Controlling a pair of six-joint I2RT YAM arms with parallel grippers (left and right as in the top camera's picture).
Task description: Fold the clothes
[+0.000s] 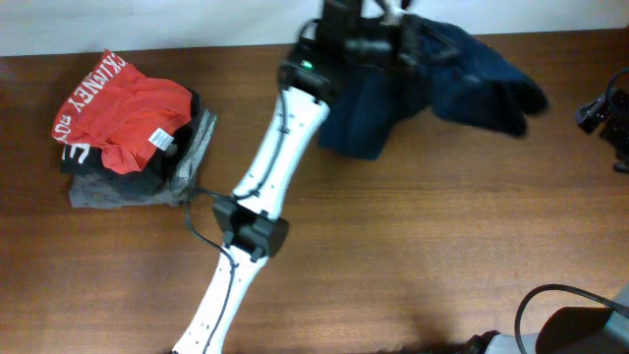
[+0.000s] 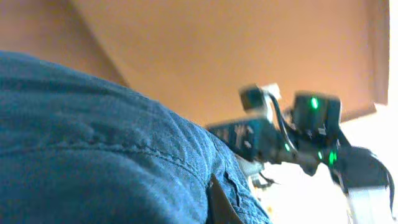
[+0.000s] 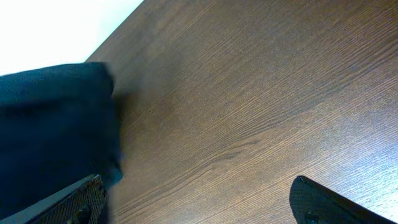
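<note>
Left pincer [image 1: 366, 22] is shut tight on the clothes [image 1: 442, 74], at the top middle of the overhead picture. It pinches the dark blue cloth, and one part of the cloth hangs down just below it. The rest of the blue cloth sticks out to the right, in the upper right of the frame, in the air above the brown counter [image 1: 413, 246]. In the left wrist picture the blue cloth [image 2: 93, 149] is very close and fills the left and bottom of the frame. A seam runs across it. Behind it, on the right, is a blurry dark robot part [image 2: 298, 134] with little green lights. The white left arm [image 1: 265, 177] slants from the bottom of the overhead picture up to the pincer.

Right pincer [image 3: 196, 190] is wide open and holds nothing. Its two black fingers [image 3: 329, 202] show in the bottom corners of the right wrist picture, with bare wood between them. The blue cloth [image 3: 56, 124] is at the left of that picture, near the left finger; I cannot tell if they touch. In the overhead picture this pincer [image 1: 609, 113] peeks in at the right edge, near the cloth but apart from it.

Far off, in the upper left, a red garment [image 1: 123, 108] with white letters lies on top of a grey garment [image 1: 128, 192]. A black cable [image 1: 536, 295] curls in the lower right corner.
</note>
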